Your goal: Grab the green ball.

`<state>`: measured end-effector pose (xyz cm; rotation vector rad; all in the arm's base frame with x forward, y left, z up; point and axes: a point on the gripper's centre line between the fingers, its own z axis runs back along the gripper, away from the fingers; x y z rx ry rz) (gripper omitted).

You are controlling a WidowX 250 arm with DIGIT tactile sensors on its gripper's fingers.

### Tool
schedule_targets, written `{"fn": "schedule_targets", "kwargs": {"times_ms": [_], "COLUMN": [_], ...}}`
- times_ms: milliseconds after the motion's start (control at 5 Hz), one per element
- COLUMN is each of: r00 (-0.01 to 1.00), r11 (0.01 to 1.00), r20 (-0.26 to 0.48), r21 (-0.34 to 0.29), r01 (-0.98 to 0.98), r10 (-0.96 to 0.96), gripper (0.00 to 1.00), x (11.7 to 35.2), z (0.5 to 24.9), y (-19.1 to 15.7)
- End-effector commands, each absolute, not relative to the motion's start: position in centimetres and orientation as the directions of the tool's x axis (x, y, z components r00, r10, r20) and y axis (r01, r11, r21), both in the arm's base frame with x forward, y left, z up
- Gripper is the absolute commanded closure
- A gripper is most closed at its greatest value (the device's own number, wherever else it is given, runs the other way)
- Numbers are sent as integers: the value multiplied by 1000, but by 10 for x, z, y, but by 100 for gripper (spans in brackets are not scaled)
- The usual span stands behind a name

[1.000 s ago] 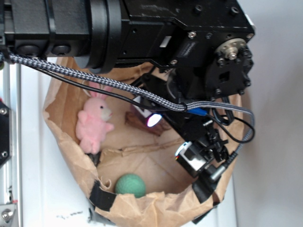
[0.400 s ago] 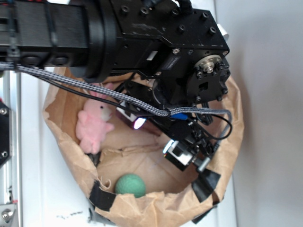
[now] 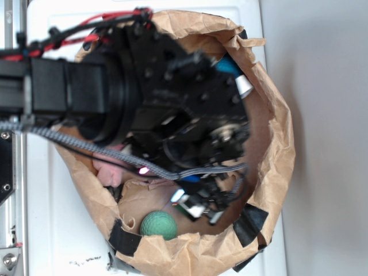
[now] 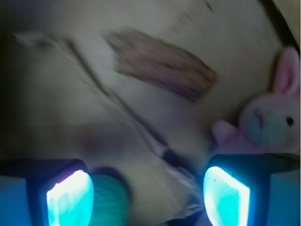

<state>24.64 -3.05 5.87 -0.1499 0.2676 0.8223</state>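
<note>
The green ball (image 3: 158, 225) lies on the floor of a brown paper bag (image 3: 276, 144), near the bag's front rim. My gripper (image 3: 195, 208) is down inside the bag, just right of the ball and slightly above it. In the wrist view the ball (image 4: 110, 202) shows at the bottom, right beside the left fingertip (image 4: 70, 197) and on its inner side. The gripper (image 4: 148, 197) is open, with bare bag floor across most of the gap. The right fingertip (image 4: 225, 195) glows cyan too.
A pink plush bunny (image 4: 270, 125) sits against the bag wall; in the exterior view only a bit of its body (image 3: 112, 169) shows under the arm. Black tape (image 3: 123, 237) patches the bag's rim. A blue object (image 3: 236, 75) lies at the bag's back.
The arm has swung left and down into the bag, now covering most of the bunny. The gripper has come close to the green ball, which has not moved.
</note>
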Motion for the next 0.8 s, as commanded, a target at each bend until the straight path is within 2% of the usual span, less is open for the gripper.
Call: {"fn": "schedule_targets", "kwargs": {"times_ms": [0,200,400,600], "r00": [603,595,575,584], "r11": [597,571,551,559], "r20": [-255,-230,-261,-261], "r21": [-110,-169,-165,-170], "r01": [-795,-804,-818,-811], "r10": [756,770,776,768], "gripper": [0,0,0,0], "x": [246,250,254,251], "z": [69,73,78,76], "y": [-47,-51,-55,-60]}}
